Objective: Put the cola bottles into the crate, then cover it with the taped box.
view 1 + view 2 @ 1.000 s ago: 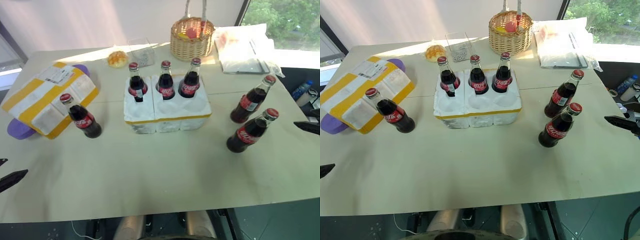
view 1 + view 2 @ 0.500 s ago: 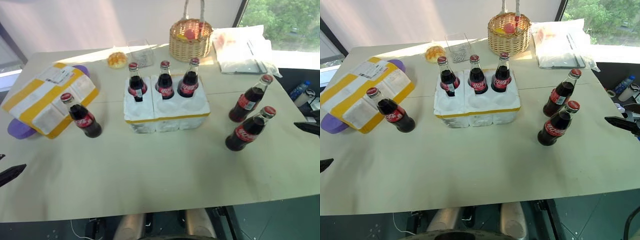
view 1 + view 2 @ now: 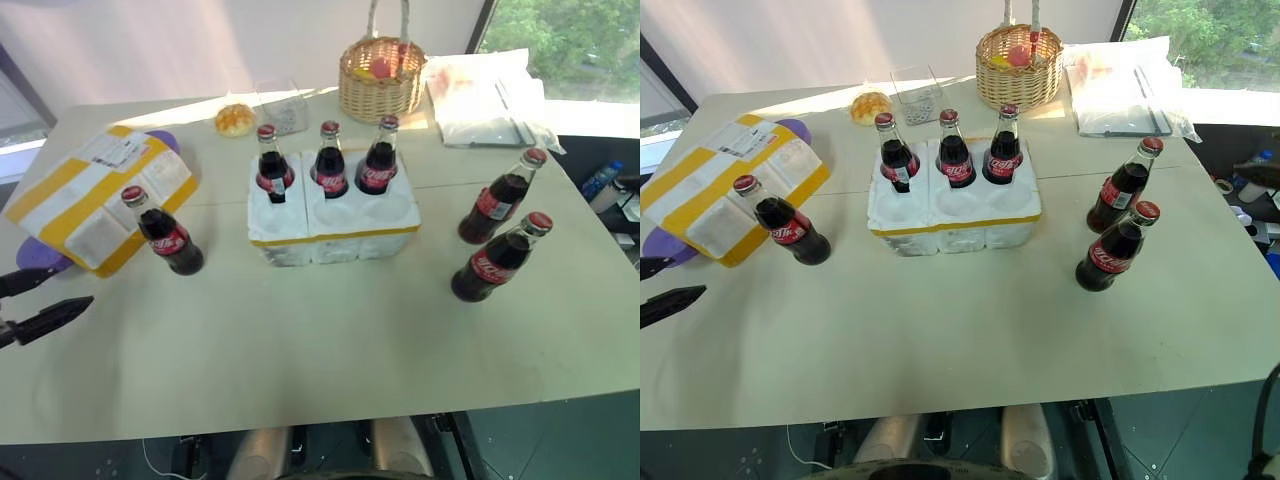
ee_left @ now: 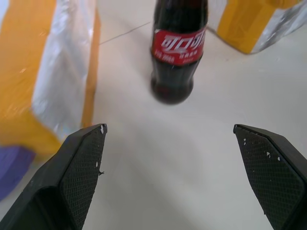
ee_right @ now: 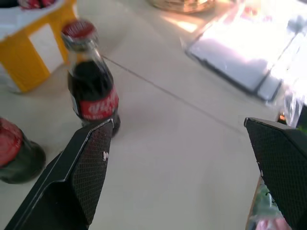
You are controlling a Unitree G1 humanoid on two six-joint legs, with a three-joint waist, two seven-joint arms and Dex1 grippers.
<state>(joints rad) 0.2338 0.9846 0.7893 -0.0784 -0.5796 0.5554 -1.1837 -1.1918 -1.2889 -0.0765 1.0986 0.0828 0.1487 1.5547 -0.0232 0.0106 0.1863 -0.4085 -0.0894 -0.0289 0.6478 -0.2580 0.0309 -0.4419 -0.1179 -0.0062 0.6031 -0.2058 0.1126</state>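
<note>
Left eye view: crate point(image 3: 335, 232) sits centre frame with three cola bottles point(image 3: 331, 163) in its far wells; one bottle point(image 3: 163, 234) stands at left beside the taped box point(image 3: 95, 195), two point(image 3: 498, 243) at right. Left gripper point(image 3: 45, 296), lower left, jaws apart, empty. Right gripper point(image 5: 187, 172) jaws apart, empty.

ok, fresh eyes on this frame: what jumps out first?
The white foam crate at mid-table, with three cola bottles standing in its back row and the front wells empty. Three more bottles stand loose on the table: one on the left beside the taped box, two on the right. At the far edge sits a wicker basket.
</note>
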